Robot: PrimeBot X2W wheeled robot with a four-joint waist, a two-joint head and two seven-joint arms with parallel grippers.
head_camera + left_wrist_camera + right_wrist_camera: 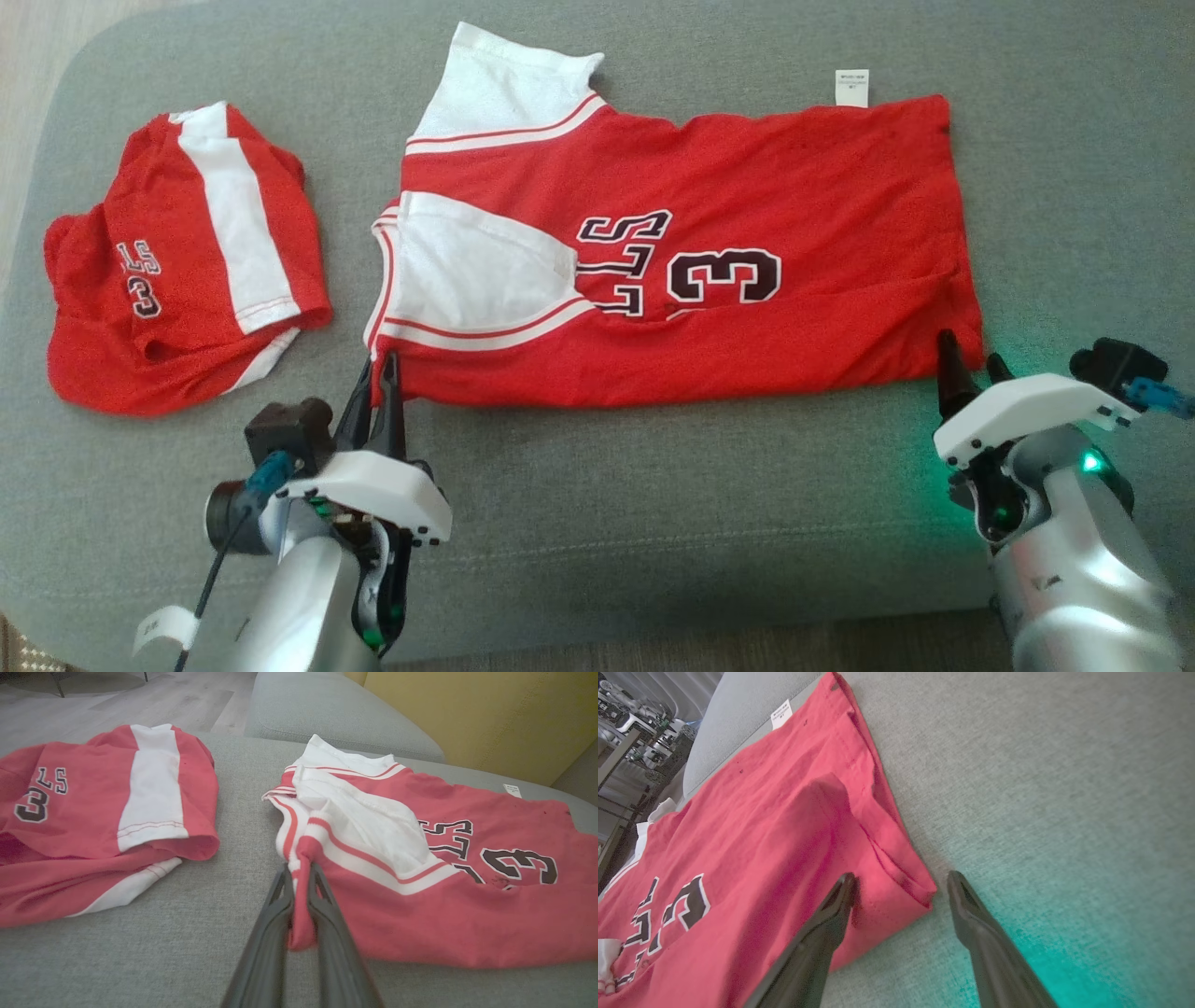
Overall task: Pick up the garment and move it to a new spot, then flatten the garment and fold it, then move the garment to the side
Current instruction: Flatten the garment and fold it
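The garment [794, 187], a red jersey with white sleeves and a dark "3", lies across the grey cushion [653, 485] with its near side folded over, collar end to the left. My left gripper [383, 369] is shut on its near left corner. In the left wrist view that gripper [300, 870] pinches a bunched fold of the red and white garment [420, 896]. My right gripper [969, 353] stands open at the near right hem corner. In the right wrist view the right gripper [901, 879] has one finger over the garment [784, 826] and the other on bare cushion.
A second red and white jersey [177, 271] lies crumpled at the cushion's left, also seen as a jersey [93, 821] beside my left fingers. The cushion's front edge runs just behind my arms. A yellow wall [490, 714] rises beyond the couch.
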